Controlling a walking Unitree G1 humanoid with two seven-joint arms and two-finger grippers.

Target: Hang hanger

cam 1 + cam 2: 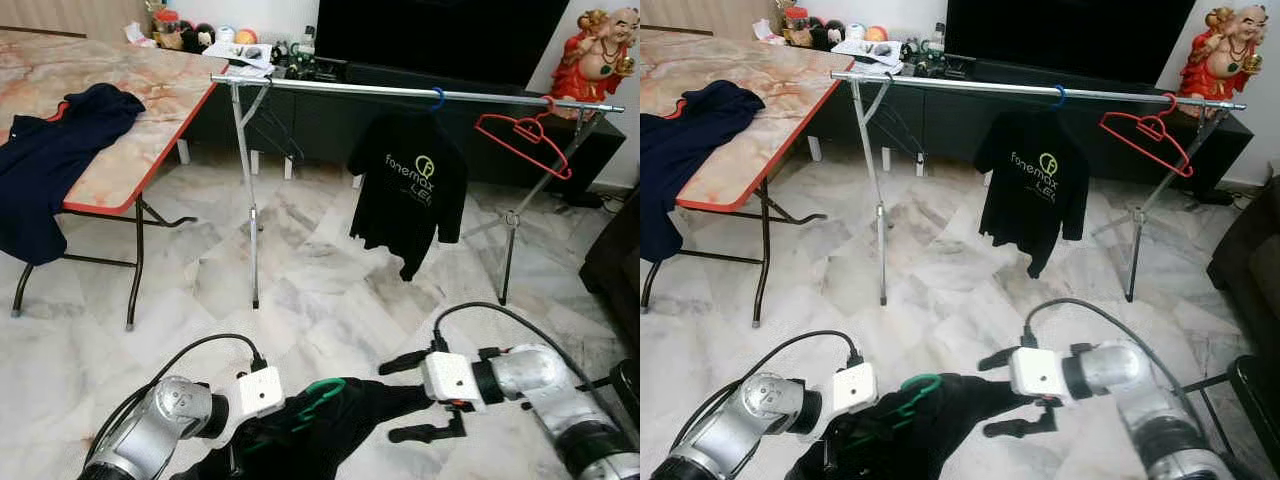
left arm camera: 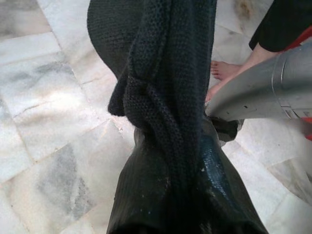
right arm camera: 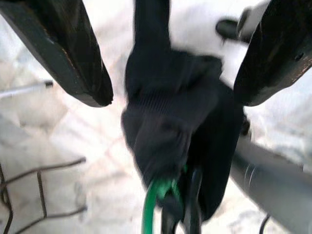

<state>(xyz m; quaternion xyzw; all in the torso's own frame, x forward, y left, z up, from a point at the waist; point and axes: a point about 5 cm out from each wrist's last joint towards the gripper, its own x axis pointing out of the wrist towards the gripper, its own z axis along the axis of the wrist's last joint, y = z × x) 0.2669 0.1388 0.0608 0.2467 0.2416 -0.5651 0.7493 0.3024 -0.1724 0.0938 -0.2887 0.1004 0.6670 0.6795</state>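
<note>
Holding: the left gripper [image 2: 170, 161] is closed on a bunched black garment [image 1: 330, 430], low in front of the robot above the marble floor [image 1: 300, 290].
Left gripper detail: in the left wrist view its black fingers [image 2: 146, 195] are pressed together around a twisted fold of knitted black cloth.
Green hanger [image 1: 322, 392]: its hook pokes out of the top of the black garment, between the two arms; the rest of it is partly hidden in the cloth.
Right gripper [image 1: 420, 397]: just beside the garment on the robot's right, fingers spread wide apart and holding nothing; one finger [image 1: 403, 361] points toward the cloth.
Right wrist view: blurred; the dark cloth bundle and the green hook [image 3: 153, 202] sit between the two open fingers [image 3: 63, 53], not touched by them.
Clothes rail [image 1: 400, 91]: a silver bar on folding legs, standing across the room well beyond both arms.
On the rail: a black printed T-shirt [image 1: 410, 185] hangs from a blue hook, and an empty red hanger [image 1: 525, 140] hangs tilted near the right end.
Bench [image 1: 150, 90]: marble-patterned top with a red edge, to the robot's left, with a dark navy shirt [image 1: 55, 150] draped over its near edge.
Background: a dark cabinet behind the rail and a red figurine [image 1: 598, 50] at far right.
</note>
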